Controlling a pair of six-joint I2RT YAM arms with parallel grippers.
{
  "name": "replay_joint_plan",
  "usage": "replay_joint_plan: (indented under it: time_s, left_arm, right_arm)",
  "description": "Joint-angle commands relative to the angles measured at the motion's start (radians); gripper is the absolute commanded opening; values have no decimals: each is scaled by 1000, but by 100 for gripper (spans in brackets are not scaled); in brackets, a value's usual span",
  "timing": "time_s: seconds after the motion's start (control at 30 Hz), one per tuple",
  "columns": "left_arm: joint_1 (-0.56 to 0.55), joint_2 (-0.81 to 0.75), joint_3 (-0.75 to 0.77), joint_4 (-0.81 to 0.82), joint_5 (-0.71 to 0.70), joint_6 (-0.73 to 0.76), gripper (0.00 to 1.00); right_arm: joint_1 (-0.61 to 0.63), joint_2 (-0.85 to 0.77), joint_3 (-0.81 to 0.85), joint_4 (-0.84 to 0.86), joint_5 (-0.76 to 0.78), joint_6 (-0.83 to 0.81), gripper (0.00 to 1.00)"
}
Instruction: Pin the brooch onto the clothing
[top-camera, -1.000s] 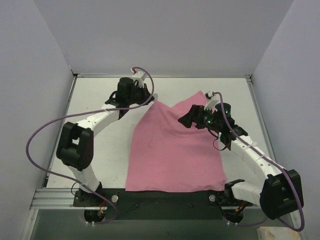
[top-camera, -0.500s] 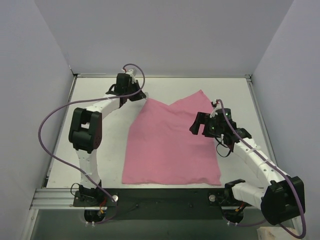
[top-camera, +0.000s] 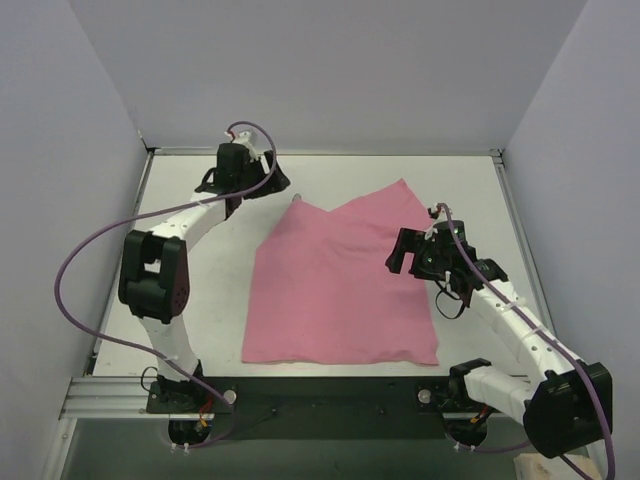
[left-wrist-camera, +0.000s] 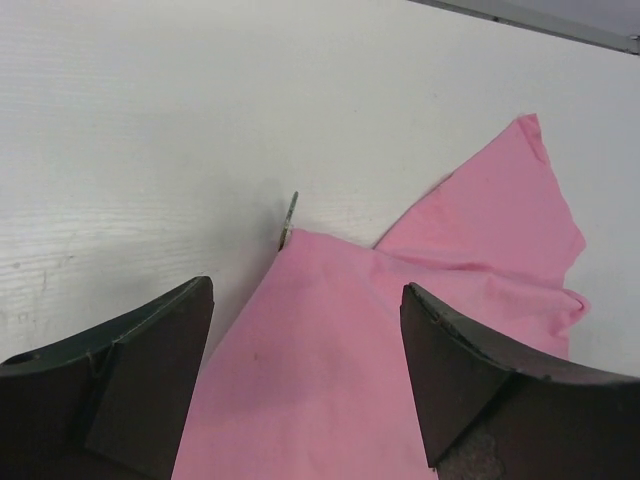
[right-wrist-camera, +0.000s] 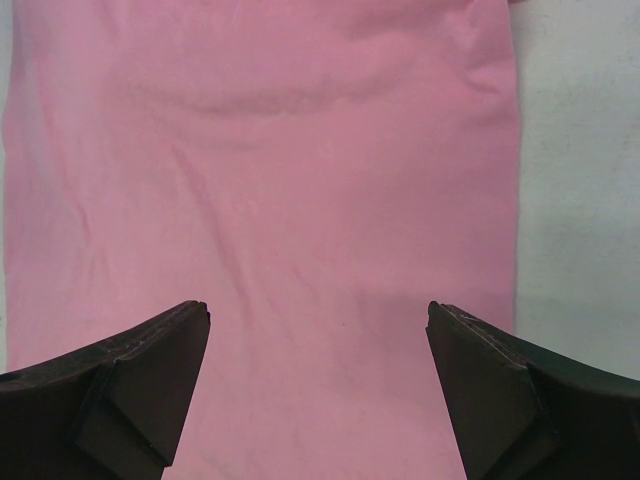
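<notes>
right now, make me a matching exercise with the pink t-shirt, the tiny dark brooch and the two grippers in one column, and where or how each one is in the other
Column one:
1. pink soft-fabric t-shirt
2. tiny dark greenish brooch
3. left gripper
4. right gripper

Column two:
A. open, only pink fabric between its fingers
B. spread out on the white table
C. open, bare table and a fabric corner ahead
D. on edge at the tip of a fabric corner

Pairs: 1-B, 2-D, 3-C, 4-A
</notes>
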Motion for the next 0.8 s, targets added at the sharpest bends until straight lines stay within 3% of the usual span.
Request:
replay_joint_plan:
  time_s: [0.0, 0.17, 0.57, 0.77]
  left_arm:
    - [5, -164, -76, 64, -27, 7, 85]
    - [7, -306, -157, 57, -18, 7, 86]
    - [22, -532, -396, -209, -47, -51, 87]
    - [27, -633, -531, -308, -58, -114, 87]
  right_arm:
    - [-4, -42, -8, -44, 31, 12, 96]
    - [-4, -65, -9, -65, 57, 30, 97]
    - [-17, -117, -41, -214, 239, 132, 99]
    - [-57, -143, -101, -306, 216, 219, 96]
